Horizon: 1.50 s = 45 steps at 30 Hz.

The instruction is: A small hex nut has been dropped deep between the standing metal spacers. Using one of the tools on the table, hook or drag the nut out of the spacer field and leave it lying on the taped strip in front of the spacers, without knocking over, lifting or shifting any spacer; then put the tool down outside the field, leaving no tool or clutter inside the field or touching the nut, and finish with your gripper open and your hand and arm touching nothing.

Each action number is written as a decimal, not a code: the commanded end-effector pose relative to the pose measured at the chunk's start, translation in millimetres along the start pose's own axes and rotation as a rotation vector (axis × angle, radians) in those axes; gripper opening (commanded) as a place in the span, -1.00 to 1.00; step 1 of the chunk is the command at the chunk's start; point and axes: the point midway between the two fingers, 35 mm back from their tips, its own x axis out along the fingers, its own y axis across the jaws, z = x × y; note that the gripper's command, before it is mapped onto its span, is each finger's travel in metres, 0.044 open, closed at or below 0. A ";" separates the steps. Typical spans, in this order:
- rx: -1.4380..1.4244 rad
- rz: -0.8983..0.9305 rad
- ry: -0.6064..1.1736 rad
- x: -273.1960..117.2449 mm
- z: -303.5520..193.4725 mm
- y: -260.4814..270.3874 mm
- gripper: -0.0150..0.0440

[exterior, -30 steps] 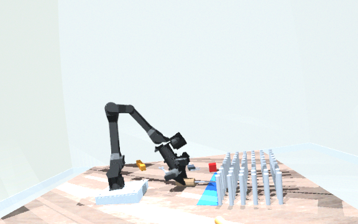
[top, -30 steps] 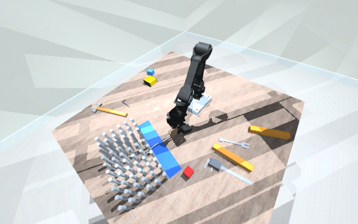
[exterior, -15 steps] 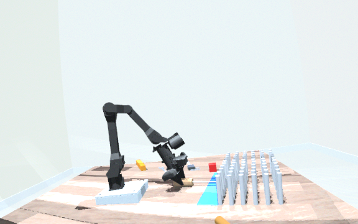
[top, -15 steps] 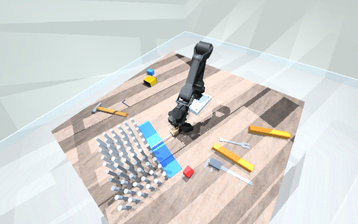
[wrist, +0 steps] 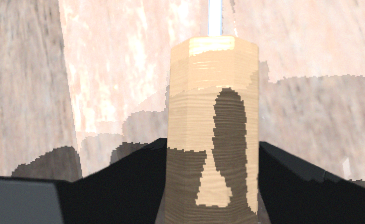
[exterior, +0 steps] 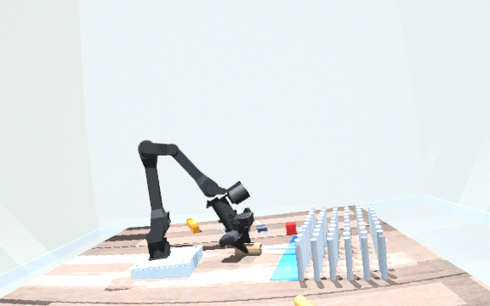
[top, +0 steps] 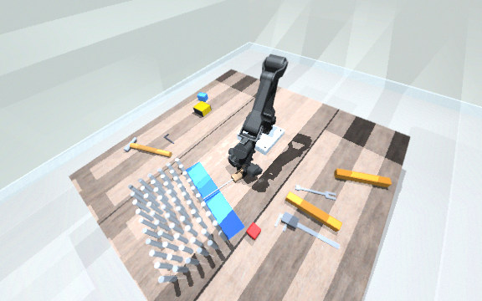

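Observation:
My gripper (top: 241, 172) (exterior: 242, 249) (wrist: 211, 149) is shut on the wooden handle (exterior: 255, 249) (wrist: 213, 67) of a tool, low over the table on the robot's side of the blue taped strip (top: 229, 219) (exterior: 284, 268). The tool's thin metal rod (top: 220, 188) (exterior: 276, 247) (wrist: 215, 17) runs from the handle across the strip to the front row of spacers. Its far end cannot be made out. The metal spacers (top: 167, 279) (exterior: 350, 259) stand upright in several rows behind the strip. The hex nut cannot be made out in any view.
A red cube (top: 253, 231) (exterior: 291, 229) lies near the strip's end. A wrench (top: 314, 192), two orange bars (top: 314, 211) (top: 362, 178) and a caliper-like tool (top: 316, 235) lie on one side. A hammer (top: 151, 150), hex key (top: 169, 139), yellow block (top: 202, 109) and blue block (top: 202, 96) lie on the other.

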 end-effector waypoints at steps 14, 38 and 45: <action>0.003 -0.003 -0.004 -5.3 -10.6 -0.8 -0.49; 0.003 -0.003 -0.003 -13.5 -15.6 0.4 -0.49; 0.003 -0.003 -0.003 -17.9 -12.4 1.8 -0.49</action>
